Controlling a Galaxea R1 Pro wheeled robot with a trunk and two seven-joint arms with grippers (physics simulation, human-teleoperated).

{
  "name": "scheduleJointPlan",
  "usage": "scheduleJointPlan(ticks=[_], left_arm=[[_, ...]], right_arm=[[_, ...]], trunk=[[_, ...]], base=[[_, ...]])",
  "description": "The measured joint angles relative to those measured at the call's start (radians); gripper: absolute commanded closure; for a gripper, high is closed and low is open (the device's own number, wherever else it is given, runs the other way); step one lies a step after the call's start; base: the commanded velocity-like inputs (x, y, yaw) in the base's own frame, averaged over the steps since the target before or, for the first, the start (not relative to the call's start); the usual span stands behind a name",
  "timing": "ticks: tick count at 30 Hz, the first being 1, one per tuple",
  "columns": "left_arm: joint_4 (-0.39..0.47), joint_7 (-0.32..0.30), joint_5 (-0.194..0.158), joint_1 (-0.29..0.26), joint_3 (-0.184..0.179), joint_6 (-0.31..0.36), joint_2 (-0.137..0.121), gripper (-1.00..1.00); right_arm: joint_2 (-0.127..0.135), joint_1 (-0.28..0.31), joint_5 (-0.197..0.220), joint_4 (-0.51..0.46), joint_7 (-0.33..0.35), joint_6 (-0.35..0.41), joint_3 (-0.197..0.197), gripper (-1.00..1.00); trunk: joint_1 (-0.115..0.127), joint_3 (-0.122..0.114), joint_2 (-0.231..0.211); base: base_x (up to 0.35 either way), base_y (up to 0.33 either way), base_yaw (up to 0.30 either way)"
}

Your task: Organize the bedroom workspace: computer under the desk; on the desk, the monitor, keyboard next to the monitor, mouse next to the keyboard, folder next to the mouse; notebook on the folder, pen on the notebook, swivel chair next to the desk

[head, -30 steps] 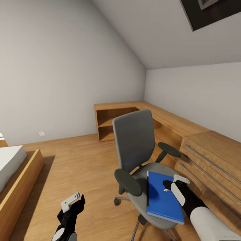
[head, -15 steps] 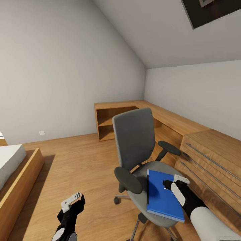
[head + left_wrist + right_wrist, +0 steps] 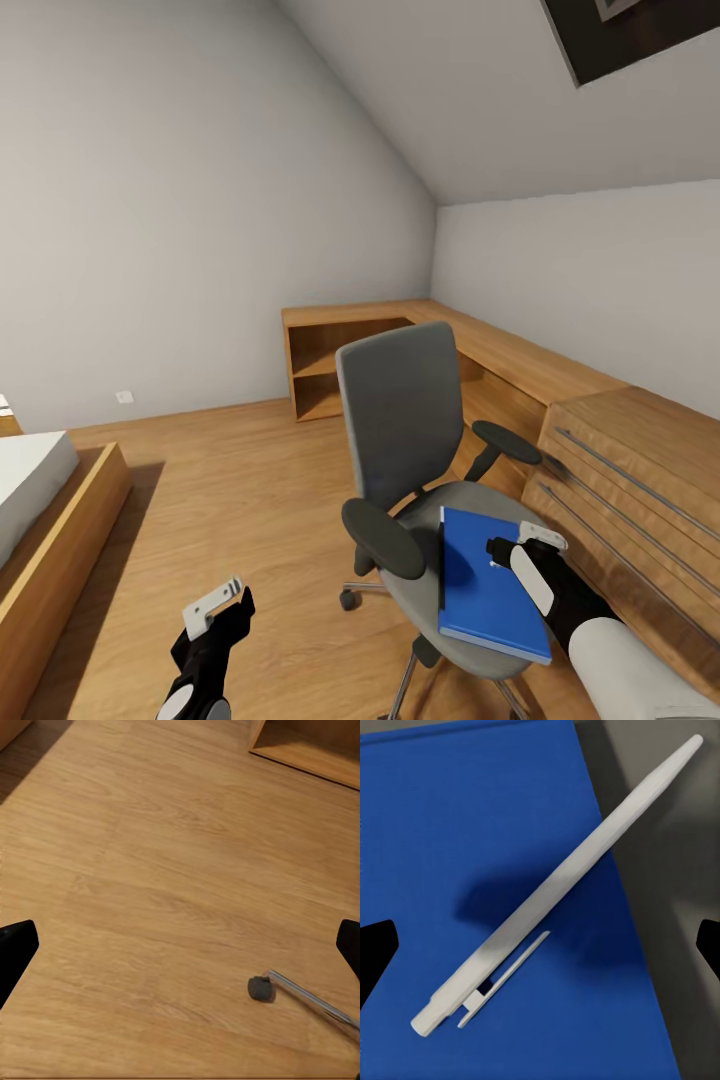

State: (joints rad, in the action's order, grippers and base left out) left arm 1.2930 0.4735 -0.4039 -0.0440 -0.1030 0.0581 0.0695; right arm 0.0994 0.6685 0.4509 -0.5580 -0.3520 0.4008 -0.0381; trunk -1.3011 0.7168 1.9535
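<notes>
Head view: the bedroom shows grey walls, a sloped ceiling with a dark skylight (image 3: 630,35) at the upper right, and a light wood floor (image 3: 230,480). The swivel chair (image 3: 405,430) stands right of centre, its grey back upright and its 2 round black armrests out to the sides. The blue folder (image 3: 480,590) lies flat on the chair's seat, toward the near right. The right gripper (image 3: 508,552) hangs just over the folder's right part, and a small white shape beside its fingertips may be the pen, too small here to be sure. The left gripper (image 3: 222,600) hovers low at the near left above bare floor, apart from the chair. A light wooden shelf unit (image 3: 340,350) runs along the far wall, a wooden drawer unit with bar handles (image 3: 640,480) sits at the right, and a white-sheeted bed (image 3: 30,490) is at the left edge.

Left wrist view: the left gripper's 2 dark fingertips (image 3: 15,952) stand spread wide with nothing between them; below lie the floor and 1 chrome chair leg with its caster (image 3: 260,988).

Right wrist view: the pen (image 3: 547,889), silvery white with its clip visible, lies diagonally on the folder (image 3: 472,817), its tip reaching past the folder's edge over the grey seat. The right gripper's fingertips (image 3: 375,952) are spread wide on either side of it, not touching it.
</notes>
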Motion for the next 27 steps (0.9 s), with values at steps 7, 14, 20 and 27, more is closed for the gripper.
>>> scheduleJointPlan(ticks=[7, 14, 20, 27], left_arm=[[-0.019, -0.002, 0.001, 0.000, -0.001, -0.002, 0.000, -1.00], [-0.030, 0.000, 0.003, 0.000, -0.001, -0.001, 0.000, -1.00], [-0.034, 0.003, 0.003, 0.000, -0.001, -0.002, 0.000, -1.00], [-0.035, 0.001, 0.004, 0.000, -0.002, -0.003, 0.001, -1.00]], right_arm=[[0.000, 0.000, -0.001, 0.000, 0.000, 0.000, 0.000, -1.00], [0.000, 0.000, -0.001, 0.000, 0.000, 0.000, -0.001, -1.00], [0.000, 0.000, -0.002, 0.000, 0.000, 0.000, -0.001, -1.00], [0.000, 0.000, -0.002, 0.000, 0.000, 0.000, -0.001, -1.00]], trunk=[[0.000, 0.000, 0.000], [0.000, 0.000, 0.000], [0.000, 0.000, 0.000], [0.000, 0.000, 0.000]], base=[[0.135, 0.000, 0.000], [0.050, 0.000, 0.000], [0.011, 0.000, 0.000], [0.003, 0.000, 0.000]])
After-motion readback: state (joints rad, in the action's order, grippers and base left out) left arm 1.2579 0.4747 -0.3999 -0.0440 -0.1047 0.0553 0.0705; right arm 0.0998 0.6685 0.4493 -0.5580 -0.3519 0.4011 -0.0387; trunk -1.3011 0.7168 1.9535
